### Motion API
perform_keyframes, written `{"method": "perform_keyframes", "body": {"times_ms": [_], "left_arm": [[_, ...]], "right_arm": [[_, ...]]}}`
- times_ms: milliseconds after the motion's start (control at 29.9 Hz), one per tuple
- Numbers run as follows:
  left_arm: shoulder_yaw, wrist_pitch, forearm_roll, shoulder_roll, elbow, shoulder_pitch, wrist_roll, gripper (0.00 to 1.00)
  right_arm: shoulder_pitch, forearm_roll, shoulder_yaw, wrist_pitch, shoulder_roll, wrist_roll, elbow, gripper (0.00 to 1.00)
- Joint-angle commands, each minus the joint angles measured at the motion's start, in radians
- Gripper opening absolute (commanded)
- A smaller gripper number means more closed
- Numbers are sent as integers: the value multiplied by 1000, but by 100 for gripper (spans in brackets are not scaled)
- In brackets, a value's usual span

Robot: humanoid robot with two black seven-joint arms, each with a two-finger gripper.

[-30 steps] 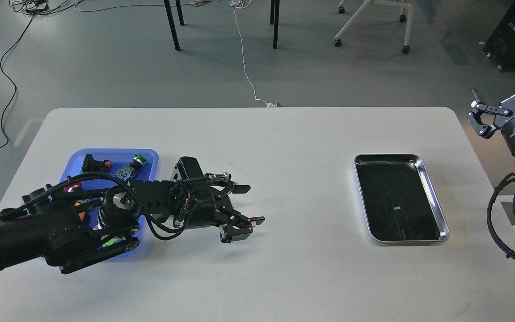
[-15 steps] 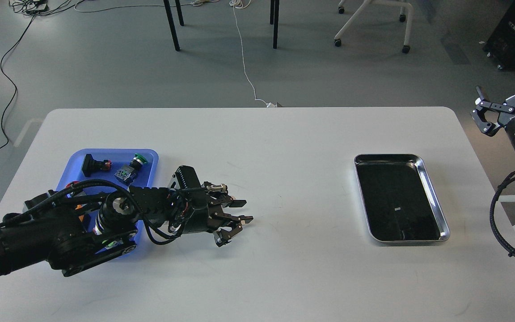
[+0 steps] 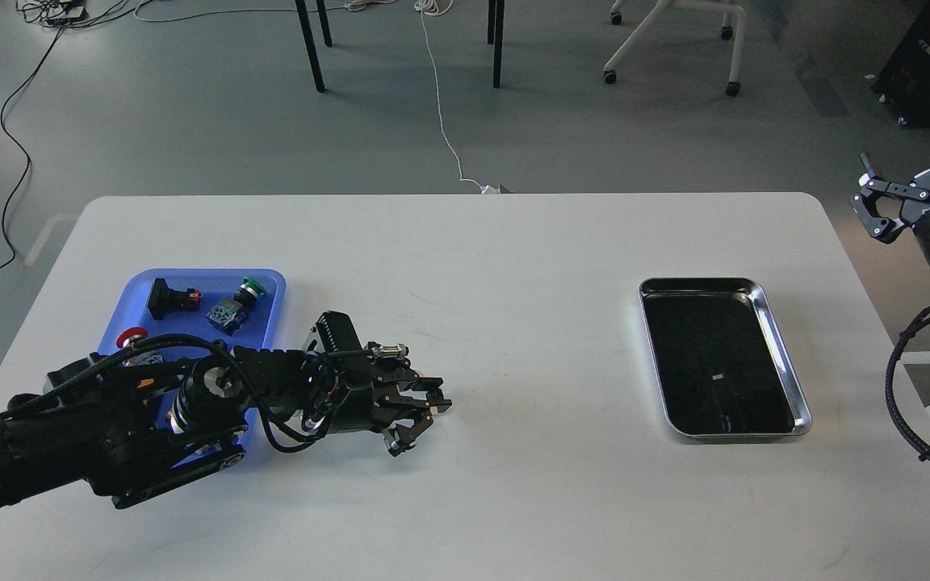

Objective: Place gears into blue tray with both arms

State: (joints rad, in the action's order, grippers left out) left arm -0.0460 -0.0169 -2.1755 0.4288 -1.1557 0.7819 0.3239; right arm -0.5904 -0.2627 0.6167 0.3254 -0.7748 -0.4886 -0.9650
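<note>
The blue tray [image 3: 274, 321] lies at the table's left, and my left arm crosses over its near part. My left gripper [image 3: 437, 394] hovers low over the white table just right of the tray, its fingers drawn close together. I can make out nothing between them. No gears show anywhere in the head view. My right gripper [image 3: 913, 173] hangs off the table's far right edge with its fingers spread open and empty.
Push-button switches sit in the blue tray: a black and red one [image 3: 172, 297], a green one [image 3: 245, 290] and a red cap [image 3: 132, 336]. A shiny steel tray [image 3: 765, 323] with a dark bottom lies at the right. Chair and table legs stand beyond the far edge.
My left gripper's fingers have closed from wide open to nearly together, and the hand has sunk lower and slightly left. My right gripper has barely moved.
</note>
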Motion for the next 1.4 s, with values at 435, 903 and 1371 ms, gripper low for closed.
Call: {"method": "perform_keyframes", "body": {"times_ms": [435,903,1371], "left_arm": [[-49,0,19,34,-21,-12,1,6],[-143,2,238,456,-75,-18,90,8],[-106,2,223,478,59,-107,127,10]], "right_arm": [[-5,0,-2,0,-4,0,0,98],[-3,0,0,4,-41,0,-1,98],[-8,0,-2,4,-46,0,-1,98]]}}
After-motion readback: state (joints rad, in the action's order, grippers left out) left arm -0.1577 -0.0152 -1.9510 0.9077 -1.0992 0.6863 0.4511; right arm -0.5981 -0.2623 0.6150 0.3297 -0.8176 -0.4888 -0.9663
